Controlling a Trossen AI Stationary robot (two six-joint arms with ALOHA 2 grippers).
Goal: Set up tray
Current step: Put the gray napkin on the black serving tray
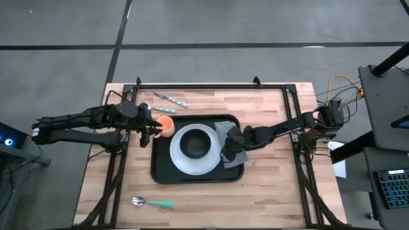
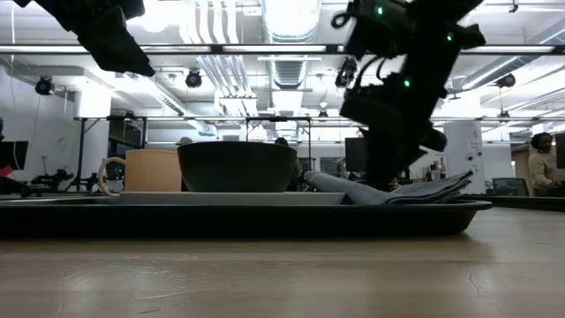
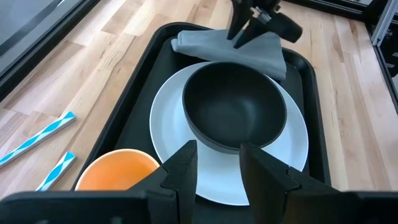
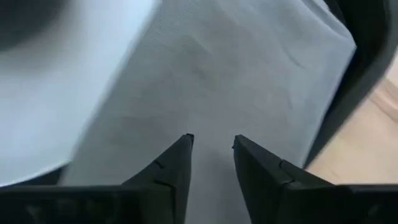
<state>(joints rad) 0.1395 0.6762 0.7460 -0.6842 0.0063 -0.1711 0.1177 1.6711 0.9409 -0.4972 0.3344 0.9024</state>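
Two arms | right claw parted over napkin (on tray) | left claw parted

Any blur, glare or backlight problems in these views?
Low view: bright ceiling lights behind leave the bowl and tray as dark shapes. Right wrist view: the napkin fills the picture, soft and blurred. High view: evenly lit.

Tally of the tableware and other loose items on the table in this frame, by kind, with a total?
Tray: 1
Plate: 1
Bowl: 1
Cup: 1
Napkin: 1
Spoon: 1
Utensils with striped handles at the far edge, type unclear: 2
Total: 8
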